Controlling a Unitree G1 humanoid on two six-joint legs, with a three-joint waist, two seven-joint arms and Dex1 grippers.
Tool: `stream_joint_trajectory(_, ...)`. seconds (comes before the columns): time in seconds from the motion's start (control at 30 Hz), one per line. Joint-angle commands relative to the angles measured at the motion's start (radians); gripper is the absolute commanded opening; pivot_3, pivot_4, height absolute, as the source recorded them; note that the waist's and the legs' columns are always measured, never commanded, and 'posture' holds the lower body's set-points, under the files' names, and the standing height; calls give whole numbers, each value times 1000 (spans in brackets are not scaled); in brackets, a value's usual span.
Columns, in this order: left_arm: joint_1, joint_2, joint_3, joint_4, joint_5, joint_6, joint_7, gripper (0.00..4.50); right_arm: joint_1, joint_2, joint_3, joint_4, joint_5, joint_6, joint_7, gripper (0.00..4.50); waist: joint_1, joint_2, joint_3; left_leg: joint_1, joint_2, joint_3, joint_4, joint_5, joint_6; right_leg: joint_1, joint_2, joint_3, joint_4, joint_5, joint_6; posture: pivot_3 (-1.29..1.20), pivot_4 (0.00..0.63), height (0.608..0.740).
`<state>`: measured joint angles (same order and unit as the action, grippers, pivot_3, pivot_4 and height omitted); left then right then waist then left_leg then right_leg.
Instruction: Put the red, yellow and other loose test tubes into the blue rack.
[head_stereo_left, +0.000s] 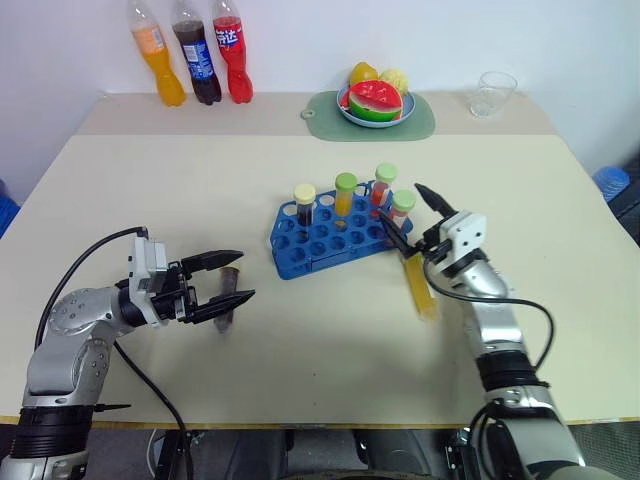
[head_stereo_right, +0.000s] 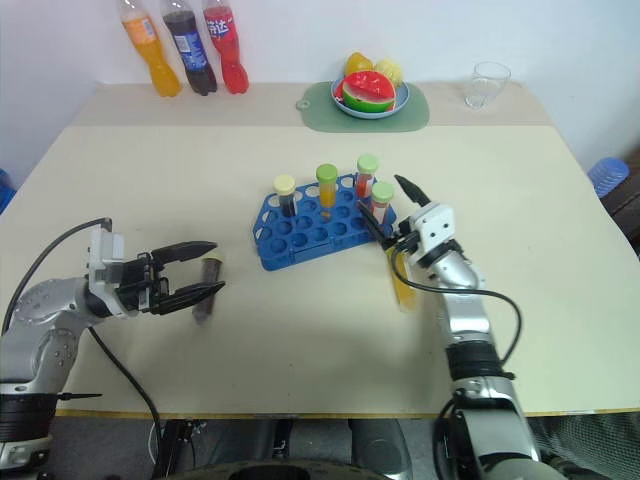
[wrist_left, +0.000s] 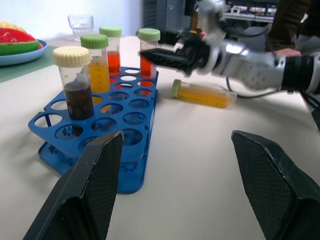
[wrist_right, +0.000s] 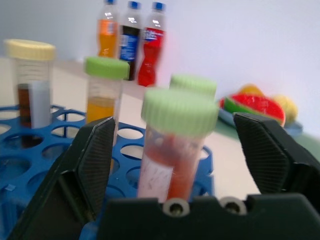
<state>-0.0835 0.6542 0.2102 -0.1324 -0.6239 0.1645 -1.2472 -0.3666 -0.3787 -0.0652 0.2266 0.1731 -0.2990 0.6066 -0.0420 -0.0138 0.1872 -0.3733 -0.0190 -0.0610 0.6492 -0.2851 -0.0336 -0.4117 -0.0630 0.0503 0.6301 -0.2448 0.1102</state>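
Right gripper (head_stereo_left: 418, 214) stands spread around a red tube (wrist_right: 172, 150) seated in the blue rack (head_stereo_left: 330, 238); left gripper (head_stereo_left: 233, 282) gapes over a dark tube (head_stereo_left: 229, 297). A yellow tube (head_stereo_left: 418, 283) lies beside the rack — light, smooth, likely to roll; best pinched mid-barrel.

Bright, even indoor light falls on my pale bench (head_stereo_left: 330, 340), casting only soft, faint shadows and no harsh glare. From my head, most things look sharp, but the two tubes lying on the bench are blurred. From my right wrist, the nearest green-capped tube (wrist_right: 175, 145) is blurred, and the bottles (wrist_right: 131, 40) behind are soft.
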Motion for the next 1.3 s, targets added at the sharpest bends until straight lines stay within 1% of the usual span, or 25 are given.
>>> stream_joint_trajectory(0.03, -5, -2, 11, -15, -15, -16, -6, 3573, 85, -100, -4, -294, 93, 308, 40, 4202, 2, 0, 0, 0, 0, 0, 0, 0, 0, 0, 0, 0, 0, 0, 0, 0, 150, 740)
stream_joint_trajectory(0.07, -7, -3, 9, -12, -14, -17, -9, 3573, 110, -138, -15, -370, 105, 428, 20, 4202, 3, 0, 0, 0, 0, -1, 0, 0, 0, 0, 0, 0, 0, 0, 0, 0, 150, 740)
stream_joint_trajectory(0.13, -12, -4, 7, -5, -12, -18, -14, 3573, 148, -232, -30, -529, 137, 736, -18, 4202, 1, 1, 0, 0, 0, 0, 0, 0, 0, 0, 0, 0, 0, 0, 0, 0, 150, 740)
stream_joint_trajectory(0.2, -17, -7, 4, -2, -9, -18, -17, 3573, 146, -290, -37, -615, 158, 958, -54, 4202, 0, 1, 0, 0, 0, 0, 1, 0, 0, 0, -1, 0, 0, -1, -1, 0, 150, 740)
stream_joint_trajectory(0.27, -23, -8, 0, 3, -7, -19, -22, 3573, 105, -362, -44, -690, 248, 1250, -50, 4202, -1, 1, 0, 0, 1, 0, 1, 0, 0, 0, 0, 0, 0, -2, -3, 0, 150, 740)
stream_joint_trajectory(0.3, -25, -7, -2, 5, -7, -19, -27, 3573, 64, -369, -52, -699, 277, 1403, -70, 4202, -1, 1, 0, 0, 0, 0, 1, 0, 0, 0, 0, 0, -1, -2, -3, 0, 150, 740)
stream_joint_trajectory(0.33, -28, -7, -5, 7, -5, -18, -30, 3573, 26, -371, -56, -695, 296, 1518, -85, 4202, -1, 1, 0, 0, 1, 0, 1, 0, 0, 0, 0, 0, -1, -2, -4, 0, 150, 740)
stream_joint_trajectory(0.37, -30, -7, -7, 8, -4, -18, -32, 3573, -2, -367, -59, -690, 303, 1592, -101, 4202, 0, 1, 0, 0, 1, 0, 1, 0, 0, 0, 0, 0, -1, -2, -4, 0, 150, 740)
stream_joint_trajectory(0.47, -27, 8, -10, 8, -6, -17, -60, 3573, -87, -350, -53, -656, 328, 1753, -112, 4202, 5, 1, 0, -1, 0, 0, 1, 0, 0, 0, 0, 0, -1, -2, -4, 0, 150, 740)
stream_joint_trajectory(0.57, -26, 25, -17, 10, -3, -23, -97, 3573, -147, -326, -37, -618, 336, 1850, -123, 4202, 6, 1, 0, -3, 0, 0, 0, 0, 0, -2, 0, 0, -2, -2, -3, 0, 150, 740)
stream_joint_trajectory(0.73, -30, 45, -30, 11, 16, -33, -122, 3573, -171, -285, -24, -564, 353, 1912, -128, 4202, 8, 1, 0, -3, 0, 0, 0, 0, 1, -1, 0, -1, -3, -1, -1, 0, 150, 740)
stream_joint_trajectory(1.0, -15, 68, -41, 0, 32, -46, -147, 3573, -172, -280, 58, -536, 355, 1913, -161, 4202, 1, 0, 0, -3, 0, 0, 0, 0, 1, -1, 0, -1, -2, -1, 0, 0, 150, 740)
stream_joint_trajectory(1.07, -17, 64, -38, -5, 22, -36, -141, 3573, -182, -269, 72, -526, 348, 1912, -167, 3693, 0, 0, 0, -2, 0, 0, 0, 0, 1, -1, 0, -1, -2, -1, -1, 0, 150, 740)
stream_joint_trajectory(1.1, -17, 63, -37, -6, 19, -34, -139, 3573, -186, -265, 82, -521, 346, 1910, -168, 3358, 0, 0, 0, -2, 0, 0, 0, 0, 1, -1, 0, -1, -2, -1, -1, 0, 150, 740)
stream_joint_trajectory(1.23, -13, 60, -40, -15, 16, -29, -134, 3573, -204, -261, 127, -502, 335, 1887, -167, 1422, -3, 0, 0, -2, 0, 0, 0, 0, 1, -1, 1, -1, -2, -1, 0, 0, 150, 740)
stream_joint_trajectory(1.27, -13, 59, -41, -17, 16, -29, -132, 3573, -209, -264, 141, -499, 332, 1877, -164, 1006, -3, 0, 0, -2, 0, 0, 0, 0, 1, -1, 1, -1, -2, -1, 0, 0, 150, 740)
stream_joint_trajectory(1.3, -12, 58, -40, -19, 15, -27, -129, 3573, -213, -270, 154, -499, 331, 1867, -159, 827, -3, -1, -1, -2, 0, 0, 0, 0, 1, -1, 1, -1, -2, 0, 0, 0, 150, 740)
